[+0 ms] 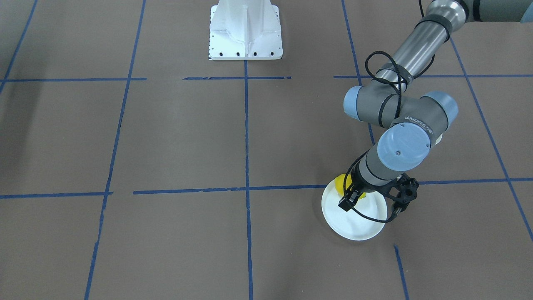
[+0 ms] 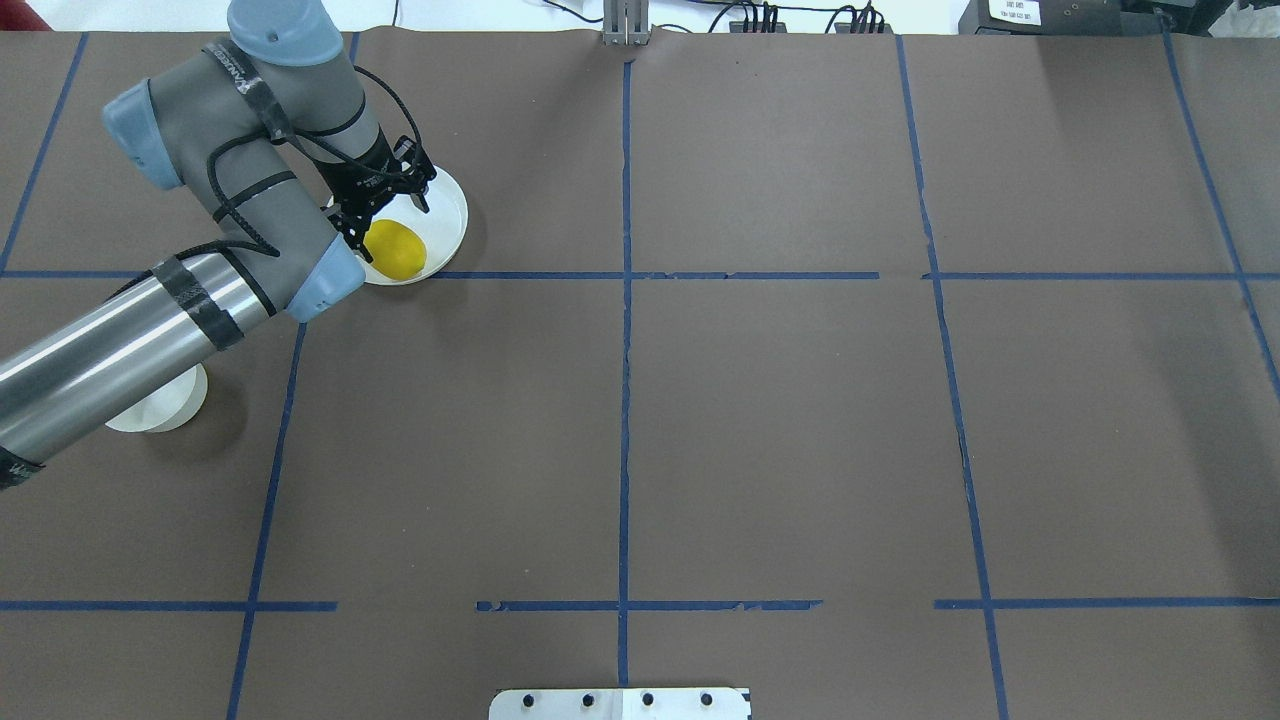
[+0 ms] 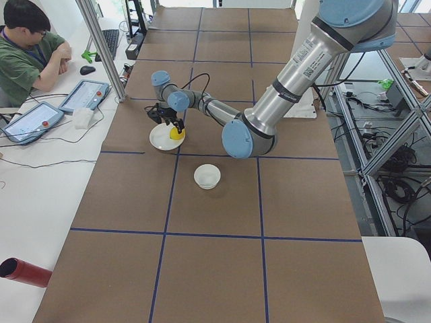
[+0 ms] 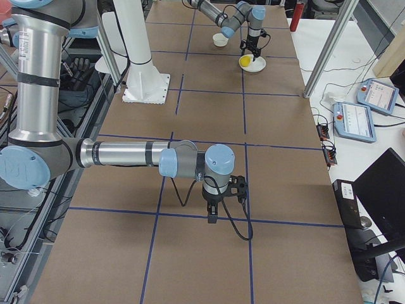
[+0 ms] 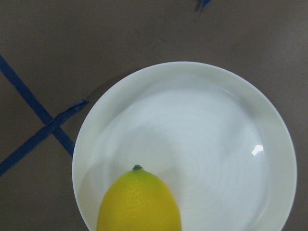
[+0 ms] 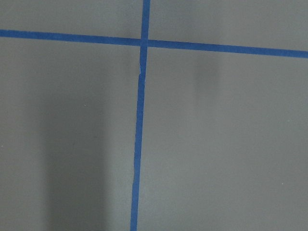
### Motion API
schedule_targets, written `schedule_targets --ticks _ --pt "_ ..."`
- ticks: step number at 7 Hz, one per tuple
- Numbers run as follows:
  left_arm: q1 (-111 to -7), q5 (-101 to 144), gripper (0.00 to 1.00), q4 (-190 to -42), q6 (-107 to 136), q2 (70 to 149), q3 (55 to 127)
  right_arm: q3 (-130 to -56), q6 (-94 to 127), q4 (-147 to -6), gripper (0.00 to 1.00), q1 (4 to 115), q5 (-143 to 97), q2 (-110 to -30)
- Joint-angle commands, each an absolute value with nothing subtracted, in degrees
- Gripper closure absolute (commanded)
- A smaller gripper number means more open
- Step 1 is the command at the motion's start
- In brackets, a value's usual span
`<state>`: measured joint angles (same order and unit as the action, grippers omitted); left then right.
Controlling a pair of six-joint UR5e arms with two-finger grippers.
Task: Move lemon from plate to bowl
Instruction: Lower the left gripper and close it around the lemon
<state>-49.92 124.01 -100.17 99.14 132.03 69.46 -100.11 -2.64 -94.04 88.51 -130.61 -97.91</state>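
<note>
The yellow lemon (image 2: 393,249) lies on the white plate (image 2: 445,215) at the far left of the table, near the plate's near rim. The left wrist view shows the lemon (image 5: 139,202) with its green tip pointing at the plate's (image 5: 192,130) middle. My left gripper (image 2: 385,210) hangs just above the plate, over the lemon, and looks open and empty. The small white bowl (image 2: 160,405) stands nearer the robot, partly under my left forearm; it shows fully in the exterior left view (image 3: 207,176). My right gripper (image 4: 213,212) points down at bare table far away; it is open and empty.
The brown table is marked with a grid of blue tape lines (image 2: 625,300). The white base mount (image 1: 245,31) stands at the robot's edge. An operator (image 3: 30,47) sits beside the table with teach pendants.
</note>
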Motion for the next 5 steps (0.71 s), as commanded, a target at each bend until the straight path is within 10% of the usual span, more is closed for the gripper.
schedule_targets --ticks 1,5 --pt "-49.3 123.7 0.13 -100.2 99.1 131.8 69.4 -100.1 -2.6 -94.0 0.0 88.5 -130.6 -97.9" --pt "-49.1 123.7 0.27 -101.7 98.7 130.3 69.4 -100.1 -2.6 -94.0 0.0 88.5 -130.6 -97.9"
